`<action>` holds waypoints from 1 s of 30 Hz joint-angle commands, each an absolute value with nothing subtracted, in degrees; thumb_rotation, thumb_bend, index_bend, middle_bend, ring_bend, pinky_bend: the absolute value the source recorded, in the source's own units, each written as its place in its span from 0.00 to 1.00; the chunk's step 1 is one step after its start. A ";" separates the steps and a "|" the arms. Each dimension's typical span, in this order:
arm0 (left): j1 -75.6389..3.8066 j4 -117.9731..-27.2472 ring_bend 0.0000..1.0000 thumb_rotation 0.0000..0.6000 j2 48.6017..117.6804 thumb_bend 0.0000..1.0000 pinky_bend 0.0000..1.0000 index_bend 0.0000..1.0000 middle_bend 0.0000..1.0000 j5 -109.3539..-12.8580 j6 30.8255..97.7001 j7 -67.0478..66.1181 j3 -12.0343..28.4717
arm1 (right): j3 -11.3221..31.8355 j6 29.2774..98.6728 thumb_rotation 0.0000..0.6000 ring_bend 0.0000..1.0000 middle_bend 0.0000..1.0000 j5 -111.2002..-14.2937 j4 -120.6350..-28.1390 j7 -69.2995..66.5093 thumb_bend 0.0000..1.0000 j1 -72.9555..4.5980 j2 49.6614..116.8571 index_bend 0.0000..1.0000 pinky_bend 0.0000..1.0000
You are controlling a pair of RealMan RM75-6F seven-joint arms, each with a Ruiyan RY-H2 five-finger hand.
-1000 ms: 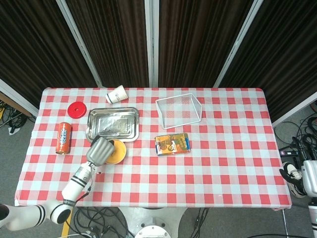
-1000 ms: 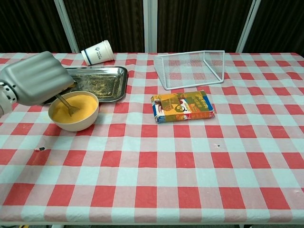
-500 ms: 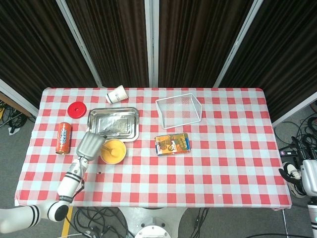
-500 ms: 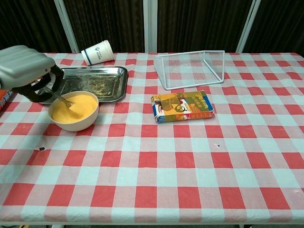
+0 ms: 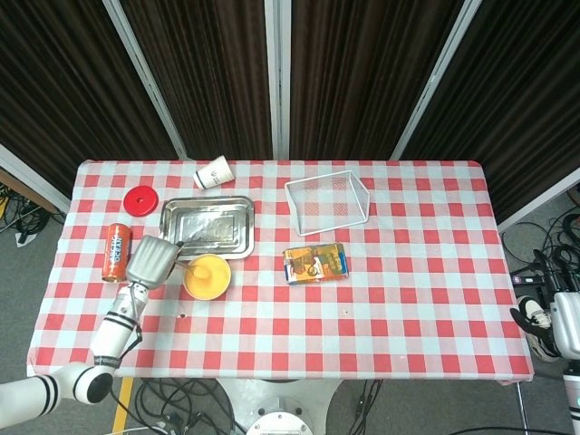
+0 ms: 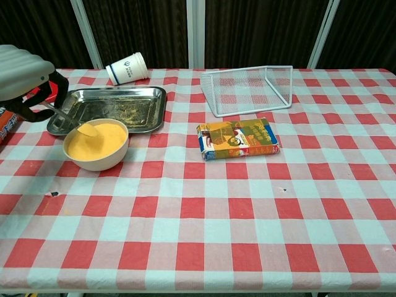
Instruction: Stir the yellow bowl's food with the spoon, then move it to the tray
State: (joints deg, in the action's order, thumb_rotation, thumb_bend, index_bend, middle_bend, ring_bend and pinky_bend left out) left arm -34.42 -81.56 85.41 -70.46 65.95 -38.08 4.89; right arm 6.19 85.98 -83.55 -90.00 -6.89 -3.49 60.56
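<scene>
The yellow bowl (image 5: 207, 276) (image 6: 96, 145), full of smooth orange-yellow food, stands just in front of the steel tray (image 5: 207, 227) (image 6: 111, 109). My left hand (image 5: 150, 261) (image 6: 23, 77) is up and to the left of the bowl and grips the handle of the metal spoon (image 6: 65, 117). The spoon slants down to the right, its tip over the food, well inside the bowl's rim. My right hand (image 5: 566, 324) hangs off the table's right end at the frame's edge; its black fingers show.
A paper cup (image 5: 214, 173) lies on its side behind the tray. A white wire basket (image 5: 328, 202) and a snack box (image 5: 315, 263) sit mid-table. An orange can (image 5: 116, 253) and a red lid (image 5: 140, 199) are at the left.
My left hand has moved left and up, off the bowl. The spoon came with it, its tip higher but still over the food.
</scene>
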 commanded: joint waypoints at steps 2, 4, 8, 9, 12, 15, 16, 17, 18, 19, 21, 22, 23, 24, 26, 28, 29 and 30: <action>-34.86 -75.87 0.89 1.00 88.39 0.41 0.90 0.66 0.91 -79.41 72.53 -49.49 1.61 | 6.11 86.33 1.00 0.10 0.24 -83.75 -90.03 -6.93 0.11 -3.30 60.53 0.06 0.25; -34.96 -75.43 0.89 1.00 88.88 0.41 0.90 0.66 0.91 -81.34 73.08 -51.78 0.81 | 6.12 86.57 1.00 0.10 0.24 -83.80 -90.10 -6.94 0.11 -3.18 60.49 0.06 0.25; -35.24 -76.13 0.89 1.00 88.91 0.41 0.90 0.66 0.91 -83.65 72.98 -55.75 -0.18 | 6.07 87.08 1.00 0.10 0.24 -83.90 -90.15 -7.06 0.11 -2.86 60.43 0.06 0.25; -35.34 -76.16 0.89 1.00 88.93 0.41 0.90 0.66 0.91 -84.20 72.97 -56.48 -0.33 | 6.07 87.16 1.00 0.10 0.24 -83.90 -90.15 -7.09 0.11 -2.81 60.43 0.06 0.25; -35.58 -75.35 0.89 1.00 89.40 0.41 0.90 0.66 0.92 -86.00 73.47 -58.37 -0.39 | 6.03 87.31 1.00 0.10 0.24 -83.97 -90.14 -7.18 0.11 -2.69 60.41 0.06 0.25; -36.06 -73.41 0.89 1.00 89.73 0.41 0.91 0.66 0.92 -88.12 73.53 -60.33 -0.72 | 5.97 87.55 1.00 0.10 0.24 -84.15 -90.11 -7.27 0.11 -2.55 60.32 0.06 0.25; -36.24 -72.76 0.89 1.00 89.74 0.41 0.91 0.66 0.92 -88.59 73.33 -61.07 -0.79 | 5.98 87.62 1.00 0.10 0.24 -84.20 -90.10 -7.30 0.11 -2.52 60.30 0.06 0.25; -36.48 -72.29 0.89 1.00 89.64 0.41 0.91 0.66 0.92 -88.85 72.76 -61.72 -0.80 | 5.99 87.68 1.00 0.10 0.24 -84.21 -90.11 -7.34 0.11 -2.49 60.29 0.06 0.25; -36.58 -72.18 0.89 1.00 89.57 0.41 0.91 0.66 0.92 -88.91 72.42 -61.97 -0.72 | 5.98 87.73 1.00 0.10 0.24 -84.20 -90.09 -7.38 0.11 -2.44 60.30 0.06 0.25; -36.71 -72.12 0.89 1.00 89.47 0.41 0.91 0.66 0.92 -89.05 72.17 -62.22 -0.64 | 5.97 87.79 1.00 0.10 0.24 -84.19 -90.06 -7.42 0.11 -2.39 60.33 0.06 0.25; -36.89 -71.88 0.89 1.00 89.35 0.41 0.91 0.66 0.92 -89.73 72.17 -62.92 -0.48 | 5.93 87.82 1.00 0.10 0.24 -84.10 -89.97 -7.57 0.11 -2.28 60.40 0.06 0.25; -36.90 -71.74 0.89 1.00 89.38 0.41 0.91 0.66 0.92 -90.07 72.25 -63.20 -0.47 | 5.93 87.81 1.00 0.10 0.24 -84.06 -89.92 -7.65 0.11 -2.24 60.43 0.06 0.25; -36.89 -71.63 0.89 1.00 89.40 0.41 0.91 0.66 0.92 -90.35 72.24 -63.56 -0.45 | 5.94 87.79 1.00 0.10 0.24 -84.02 -89.88 -7.67 0.11 -2.24 60.46 0.06 0.25; -36.84 -71.62 0.89 1.00 89.41 0.41 0.91 0.66 0.92 -90.41 72.15 -64.04 -0.40 | 5.96 87.78 1.00 0.10 0.24 -83.98 -89.84 -7.65 0.11 -2.23 60.48 0.06 0.25; -36.82 -71.94 0.89 1.00 89.27 0.41 0.91 0.66 0.92 -90.18 71.63 -65.54 -0.11 | 6.02 87.74 1.00 0.10 0.24 -83.93 -89.85 -7.60 0.11 -2.27 60.48 0.06 0.25; -36.76 -72.69 0.89 1.00 88.98 0.41 0.91 0.66 0.92 -89.32 71.13 -67.26 0.55 | 6.08 87.75 1.00 0.10 0.24 -83.99 -89.90 -7.55 0.11 -2.32 60.44 0.06 0.25; -36.66 -73.34 0.89 1.00 88.84 0.41 0.91 0.67 0.92 -88.57 70.86 -68.61 1.06 | 6.11 87.78 1.00 0.10 0.24 -84.00 -89.89 -7.56 0.11 -2.31 60.42 0.06 0.25; -36.52 -73.91 0.89 1.00 88.73 0.41 0.91 0.67 0.92 -87.83 70.59 -69.99 1.41 | 6.14 87.81 1.00 0.10 0.24 -84.02 -89.89 -7.56 0.11 -2.32 60.42 0.06 0.25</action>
